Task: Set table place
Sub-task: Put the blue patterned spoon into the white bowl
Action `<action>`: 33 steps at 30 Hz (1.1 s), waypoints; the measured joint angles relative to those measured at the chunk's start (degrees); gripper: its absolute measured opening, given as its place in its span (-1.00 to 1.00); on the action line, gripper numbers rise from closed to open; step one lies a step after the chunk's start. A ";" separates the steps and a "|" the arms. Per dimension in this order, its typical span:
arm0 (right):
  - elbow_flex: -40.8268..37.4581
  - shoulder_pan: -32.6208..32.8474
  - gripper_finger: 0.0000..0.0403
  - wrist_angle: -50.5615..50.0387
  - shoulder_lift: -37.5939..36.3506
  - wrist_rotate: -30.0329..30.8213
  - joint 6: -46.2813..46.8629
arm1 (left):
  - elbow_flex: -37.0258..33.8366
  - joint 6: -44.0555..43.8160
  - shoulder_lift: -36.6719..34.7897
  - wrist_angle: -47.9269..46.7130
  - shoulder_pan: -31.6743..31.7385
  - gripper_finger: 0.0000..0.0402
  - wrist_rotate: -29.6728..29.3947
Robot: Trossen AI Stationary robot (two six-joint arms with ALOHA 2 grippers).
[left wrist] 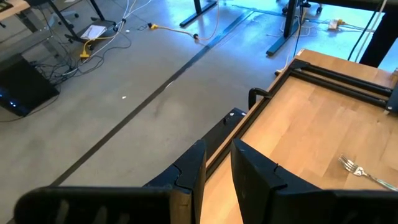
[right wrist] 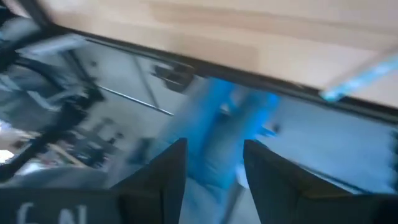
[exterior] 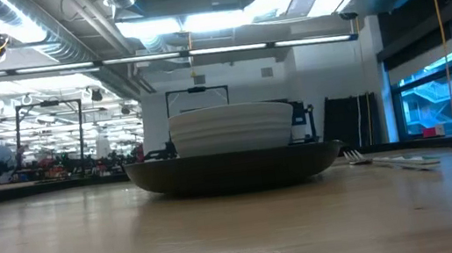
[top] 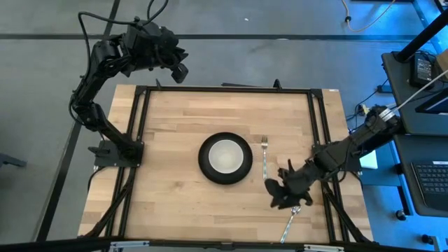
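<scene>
A: Where is our right tool (top: 288,194) sitting?

B: In the lower right of the high view, well above the counter (top: 175,133), over a utensil (top: 290,221) lying at the near edge. In the right wrist view its fingers (right wrist: 166,175) are standing apart with a gap between them, pinching nothing.

A: And our left tool (top: 179,71)?

B: We are seeing it at the upper left of the high view, beyond the counter's far edge, over the grey floor (left wrist: 112,106). Its fingers (left wrist: 189,177) are showing a narrow gap, holding nothing.

A: What are we seeing on the counter?

B: The light wooden counter is filling the middle of the frame. A white bowl (top: 225,155) is sitting on a dark plate (top: 205,168) at its centre, and a fork (top: 264,155) is lying just right of the plate.
</scene>
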 joint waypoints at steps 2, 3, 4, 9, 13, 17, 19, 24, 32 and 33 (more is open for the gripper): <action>0.00 1.08 -0.21 -1.38 0.71 -3.31 0.58 | 0.00 0.02 0.00 0.00 0.02 -0.65 -0.02; 0.00 1.57 -0.21 -2.32 1.36 -5.23 0.64 | 0.00 0.02 0.00 0.00 0.07 -0.65 -0.01; 0.00 1.97 -0.21 -3.28 2.15 -6.83 0.66 | 0.00 0.02 0.00 0.00 0.07 -0.65 -0.06; -0.02 4.05 -0.21 -3.08 7.77 -10.09 1.81 | 0.00 0.02 0.00 0.00 0.07 -0.65 -0.17; 0.00 5.13 -0.21 3.84 12.40 -12.07 2.81 | 0.00 0.02 0.00 0.01 0.07 -0.65 -0.17; 0.00 6.33 -0.21 4.19 17.20 -17.85 3.37 | 0.00 0.02 0.00 0.02 0.07 -0.65 -0.20; 0.01 7.17 -0.21 1.10 19.01 -20.41 3.06 | 0.00 0.02 0.00 0.02 0.07 -0.65 -0.20; 0.00 8.16 -0.21 -10.12 20.37 -19.78 4.30 | 0.00 0.02 0.02 0.02 0.07 -0.65 -0.20; 0.00 6.47 -0.21 -9.50 22.53 -15.43 4.83 | 0.00 0.00 0.04 -0.63 0.00 -0.65 -0.20; 0.00 6.57 -0.21 -9.12 23.40 -15.68 4.85 | 0.00 0.01 0.04 -1.03 0.00 -0.65 -0.20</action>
